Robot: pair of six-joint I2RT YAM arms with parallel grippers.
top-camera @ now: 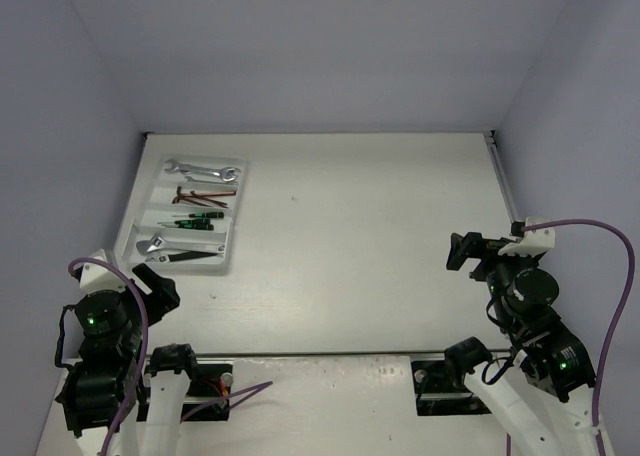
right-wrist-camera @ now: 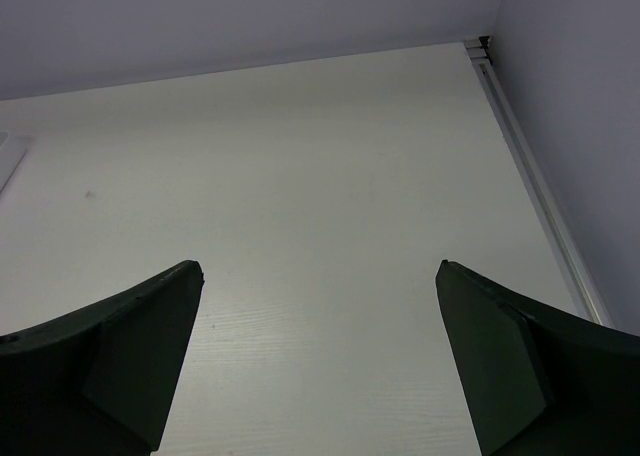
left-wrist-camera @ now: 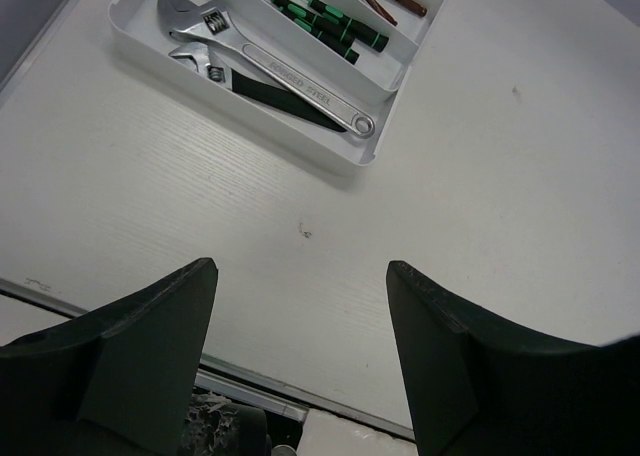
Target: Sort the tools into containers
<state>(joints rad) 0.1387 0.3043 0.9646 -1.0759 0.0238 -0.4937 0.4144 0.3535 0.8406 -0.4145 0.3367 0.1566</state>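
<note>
White tray (left-wrist-camera: 300, 136), beyond left end effector (left-wrist-camera: 301, 266)

White tray (top-camera: 238, 202), four long slots, all tools inside; silver wrenches (top-camera: 203, 169) in far slot; brown-handled hammer and pliers next; green-black screwdrivers (top-camera: 197, 220) third; silver adjustable wrench (left-wrist-camera: 275, 73) and black-handled wrench (left-wrist-camera: 272, 93) touching, overlapped, nearest slot.

Overhead: whole table (top-camera: 380, 236); left wrist, low, shares tray (left-wrist-camera: 270, 124); right wrist: far corner (right-wrist-camera: 478, 46).
</note>
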